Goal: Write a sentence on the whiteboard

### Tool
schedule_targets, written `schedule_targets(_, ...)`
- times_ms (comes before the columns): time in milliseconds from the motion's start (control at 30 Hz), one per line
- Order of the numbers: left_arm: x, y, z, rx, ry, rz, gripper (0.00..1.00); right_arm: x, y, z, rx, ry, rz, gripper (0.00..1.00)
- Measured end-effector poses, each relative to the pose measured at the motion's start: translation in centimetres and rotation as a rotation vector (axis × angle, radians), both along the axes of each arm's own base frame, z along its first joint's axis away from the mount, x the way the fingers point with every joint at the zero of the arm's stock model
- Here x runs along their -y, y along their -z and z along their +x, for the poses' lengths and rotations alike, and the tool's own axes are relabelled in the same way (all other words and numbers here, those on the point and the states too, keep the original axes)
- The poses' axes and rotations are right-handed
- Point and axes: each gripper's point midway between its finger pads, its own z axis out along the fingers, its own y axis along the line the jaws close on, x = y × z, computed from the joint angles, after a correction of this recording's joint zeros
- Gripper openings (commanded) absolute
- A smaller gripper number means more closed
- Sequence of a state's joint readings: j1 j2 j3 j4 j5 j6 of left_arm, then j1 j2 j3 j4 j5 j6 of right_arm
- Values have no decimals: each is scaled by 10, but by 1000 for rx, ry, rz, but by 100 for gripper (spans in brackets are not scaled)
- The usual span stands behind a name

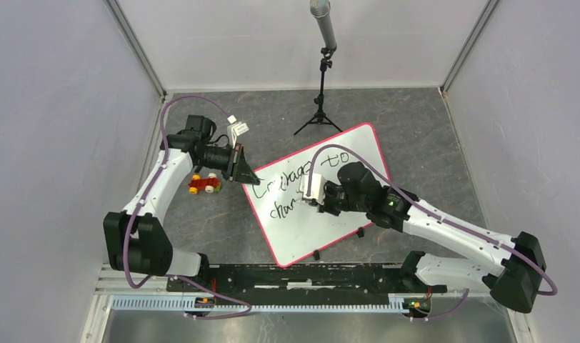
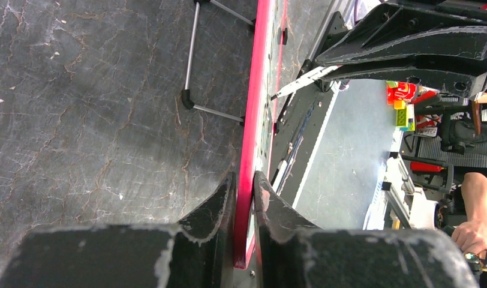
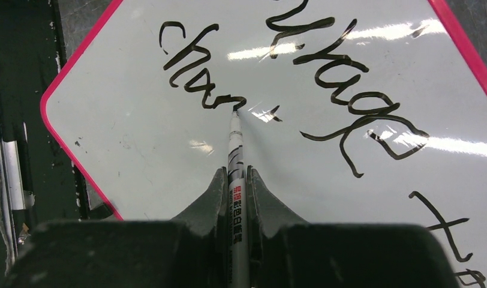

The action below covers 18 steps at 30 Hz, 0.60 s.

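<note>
Left gripper [image 2: 244,177] clamped on the pink rim of the whiteboard [image 1: 324,232]; right gripper [image 3: 235,175] clamped on a marker [image 3: 235,141] whose tip meets the second line of the sentence [image 3: 196,90]

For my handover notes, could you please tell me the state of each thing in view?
whiteboard: rim clamped, partly written.
sentence: unfinished, second line reaches "chan".
marker: uncapped, tip on the board.
left gripper: shut on the whiteboard rim.
right gripper: shut on the marker.
toy car: on the table, untouched.
microphone stand: upright.
</note>
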<state>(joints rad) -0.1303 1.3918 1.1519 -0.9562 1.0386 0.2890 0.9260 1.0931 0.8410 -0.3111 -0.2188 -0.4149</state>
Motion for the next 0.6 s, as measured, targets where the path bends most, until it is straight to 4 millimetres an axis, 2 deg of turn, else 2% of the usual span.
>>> schedule_targets(300,0,0,0,-1,0,0,2,3,12,-13,-38,-39,-9,0)
schedule_targets(600,0,0,0,-1,1,-2,2,9,11,-15,-42,-31,-17,0)
